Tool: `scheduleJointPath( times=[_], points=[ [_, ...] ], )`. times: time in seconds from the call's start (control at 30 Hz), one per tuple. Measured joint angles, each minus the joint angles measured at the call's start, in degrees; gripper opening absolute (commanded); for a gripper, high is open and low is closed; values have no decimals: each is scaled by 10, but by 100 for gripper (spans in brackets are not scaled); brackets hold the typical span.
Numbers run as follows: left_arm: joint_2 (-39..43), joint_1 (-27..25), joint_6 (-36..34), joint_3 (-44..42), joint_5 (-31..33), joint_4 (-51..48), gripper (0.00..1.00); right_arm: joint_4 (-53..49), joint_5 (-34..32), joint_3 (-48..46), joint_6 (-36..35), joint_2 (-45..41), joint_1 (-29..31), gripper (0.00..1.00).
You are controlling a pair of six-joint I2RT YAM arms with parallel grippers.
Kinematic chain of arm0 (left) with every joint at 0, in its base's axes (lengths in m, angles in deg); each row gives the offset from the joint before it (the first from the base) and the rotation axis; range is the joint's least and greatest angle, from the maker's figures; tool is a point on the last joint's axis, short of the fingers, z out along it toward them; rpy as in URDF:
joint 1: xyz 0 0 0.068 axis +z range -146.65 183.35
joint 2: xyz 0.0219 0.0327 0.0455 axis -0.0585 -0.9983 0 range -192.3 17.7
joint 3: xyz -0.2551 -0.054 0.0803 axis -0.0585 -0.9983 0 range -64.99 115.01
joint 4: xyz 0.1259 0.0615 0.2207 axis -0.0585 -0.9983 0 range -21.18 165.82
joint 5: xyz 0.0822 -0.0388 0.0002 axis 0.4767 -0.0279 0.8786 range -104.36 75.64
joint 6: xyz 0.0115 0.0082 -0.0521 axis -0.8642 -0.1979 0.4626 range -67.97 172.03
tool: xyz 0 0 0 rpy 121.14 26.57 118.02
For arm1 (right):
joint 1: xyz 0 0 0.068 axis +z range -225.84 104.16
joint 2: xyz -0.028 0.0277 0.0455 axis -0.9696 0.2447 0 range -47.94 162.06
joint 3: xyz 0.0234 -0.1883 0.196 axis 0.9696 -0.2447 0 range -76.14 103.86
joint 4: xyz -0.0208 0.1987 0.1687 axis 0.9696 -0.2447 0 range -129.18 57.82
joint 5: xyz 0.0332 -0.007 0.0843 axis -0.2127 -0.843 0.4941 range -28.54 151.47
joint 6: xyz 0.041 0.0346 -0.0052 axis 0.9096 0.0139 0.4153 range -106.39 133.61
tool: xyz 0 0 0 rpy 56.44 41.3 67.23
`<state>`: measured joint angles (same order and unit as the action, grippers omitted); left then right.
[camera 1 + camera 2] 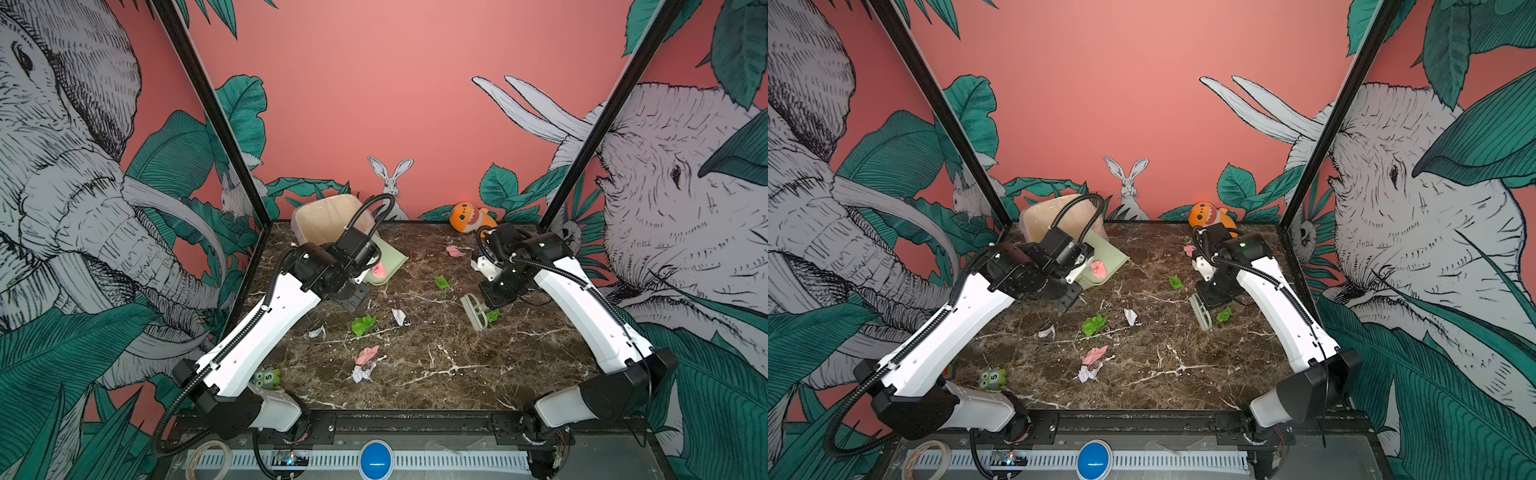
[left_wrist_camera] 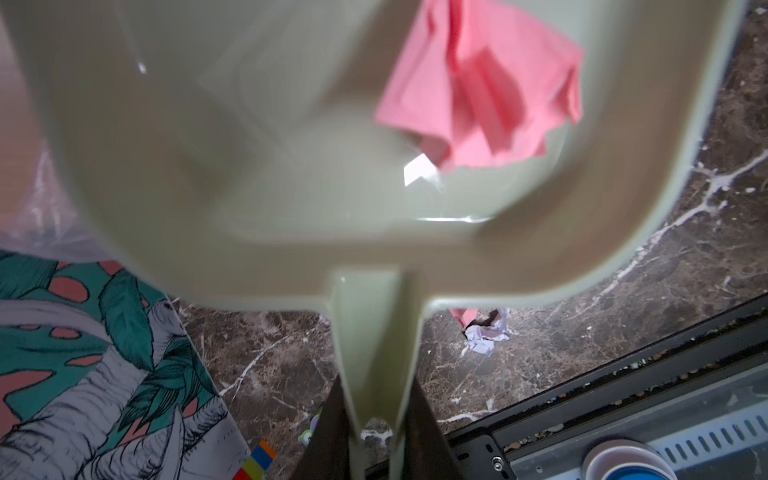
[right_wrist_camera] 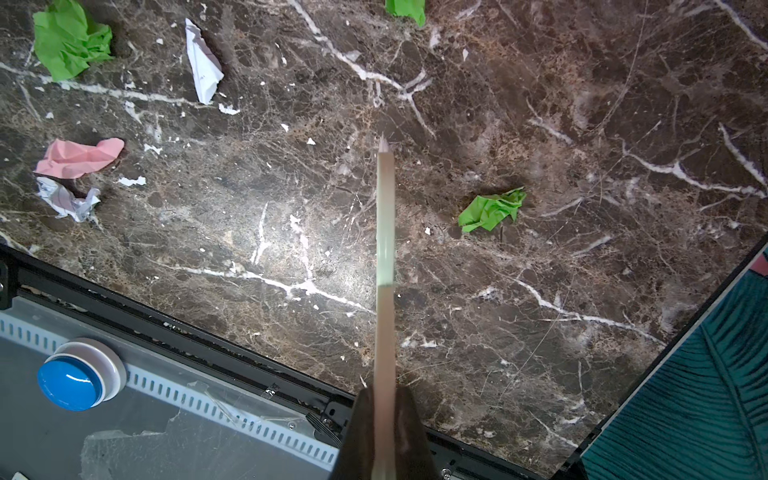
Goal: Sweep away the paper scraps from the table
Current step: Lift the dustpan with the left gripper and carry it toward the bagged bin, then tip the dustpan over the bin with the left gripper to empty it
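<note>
My left gripper (image 2: 376, 401) is shut on the handle of the pale green dustpan (image 1: 390, 259), which is lifted and tilted beside the bin (image 1: 320, 216). A pink paper scrap (image 2: 490, 91) lies inside the pan. My right gripper (image 3: 384, 401) is shut on the pale green brush (image 1: 476, 311), whose head rests low over the table (image 1: 457, 374) on the right. A green scrap (image 3: 492, 210) lies just beside the brush. More scraps are scattered mid-table: green (image 1: 363, 324), white (image 1: 399, 316), pink (image 1: 366, 354) and others.
An orange plush shark (image 1: 469, 218) sits at the back right corner. A small green toy block (image 1: 268, 378) lies by the left arm's base. A blue button (image 1: 376, 459) sits beyond the black front frame. Another pink scrap (image 1: 455, 251) lies near the back.
</note>
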<state>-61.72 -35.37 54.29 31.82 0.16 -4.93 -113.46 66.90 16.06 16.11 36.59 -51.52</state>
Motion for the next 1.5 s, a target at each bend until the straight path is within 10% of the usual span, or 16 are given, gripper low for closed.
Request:
scheduleJointPath(
  times=[0.6, 1.5],
  points=[
    [-12, 232, -52, 119, 10, -22, 13, 9, 35, 0, -16, 0, -1, 0],
    [-164, 231, -209, 182, 260, 30, 11, 9, 60, -12, -17, 0, -2, 0]
  ],
)
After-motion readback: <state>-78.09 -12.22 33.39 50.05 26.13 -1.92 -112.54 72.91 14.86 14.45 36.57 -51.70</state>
